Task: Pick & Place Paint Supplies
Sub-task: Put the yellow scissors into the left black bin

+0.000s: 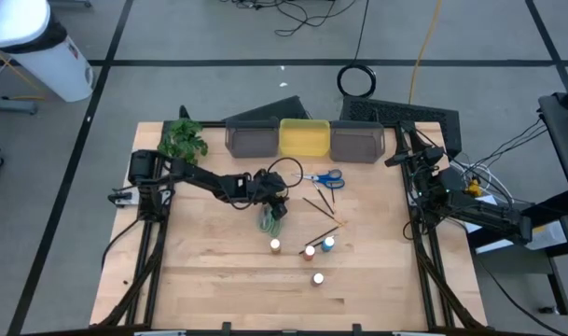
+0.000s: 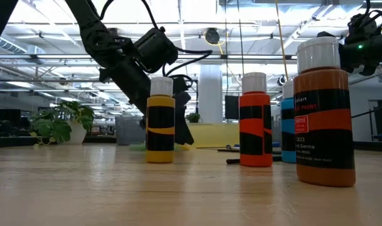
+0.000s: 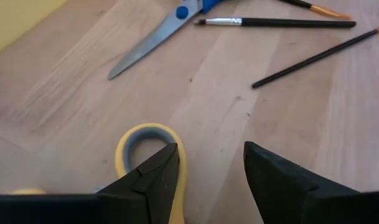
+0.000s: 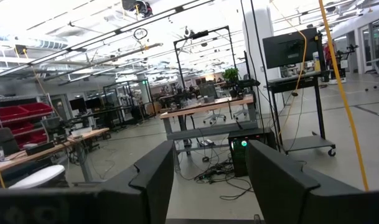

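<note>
L gripper (image 3: pixel 205 177) is low over the table centre w/ fingers spread, nothing pinched; one finger covers the yellow-handled scissors' (image 3: pixel 149 146) loop. Blue-handled scissors (image 1: pixel 325 177) and brushes (image 1: pixel 318 205) lie just beyond, paint bottles (image 1: pixel 310 252) nearer the front edge. R gripper (image 4: pixel 211 180) waits raised at the table's right side, fingers apart and empty

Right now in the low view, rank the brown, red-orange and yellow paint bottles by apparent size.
1. brown bottle, largest, though it stands nearest the camera, so true size is unsure.
2. red-orange bottle and yellow bottle look alike; no ranking between them.
</note>
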`<move>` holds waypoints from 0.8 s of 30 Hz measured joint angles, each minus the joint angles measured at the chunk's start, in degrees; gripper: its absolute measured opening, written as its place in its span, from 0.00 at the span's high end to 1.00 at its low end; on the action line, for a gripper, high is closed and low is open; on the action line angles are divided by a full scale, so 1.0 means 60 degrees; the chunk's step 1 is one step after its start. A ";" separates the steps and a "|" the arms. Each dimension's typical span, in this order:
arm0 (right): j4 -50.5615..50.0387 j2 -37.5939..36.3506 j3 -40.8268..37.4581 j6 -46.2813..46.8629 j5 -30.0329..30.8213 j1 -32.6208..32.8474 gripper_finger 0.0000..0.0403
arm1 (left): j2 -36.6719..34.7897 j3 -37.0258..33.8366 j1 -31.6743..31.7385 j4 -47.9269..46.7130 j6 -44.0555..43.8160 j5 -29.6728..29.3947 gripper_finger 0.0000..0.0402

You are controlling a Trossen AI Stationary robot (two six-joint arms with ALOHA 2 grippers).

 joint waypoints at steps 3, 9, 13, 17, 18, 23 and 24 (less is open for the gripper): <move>-0.0001 0.0000 0.0000 0.0002 0.0000 0.0000 0.54 | 0.0000 0.0000 0.0000 -0.0023 -0.0005 -0.0021 0.52; -0.0001 0.0000 0.0000 0.0001 -0.0001 0.0001 0.54 | -0.0144 0.0000 -0.0011 -0.0096 0.0026 0.0037 0.50; 0.0004 0.0000 0.0000 0.0001 0.0000 0.0001 0.54 | -0.0164 0.0000 -0.0011 -0.0150 0.0282 0.0044 0.49; 0.0003 0.0000 0.0000 0.0003 0.0003 0.0001 0.54 | -0.0181 -0.0004 -0.0011 -0.0084 0.0338 -0.0012 0.52; -0.0002 0.0000 0.0003 -0.0001 0.0000 0.0001 0.54 | -0.0228 -0.0009 -0.0011 -0.0122 0.0338 -0.0017 0.53; -0.0001 0.0000 0.0004 0.0002 0.0000 0.0001 0.54 | -0.0451 -0.0018 -0.0011 -0.0194 0.0345 -0.0029 0.56; -0.0001 0.0000 0.0000 -0.0001 0.0001 -0.0002 0.54 | -0.0463 -0.0008 -0.0011 -0.0070 0.0436 -0.0032 0.56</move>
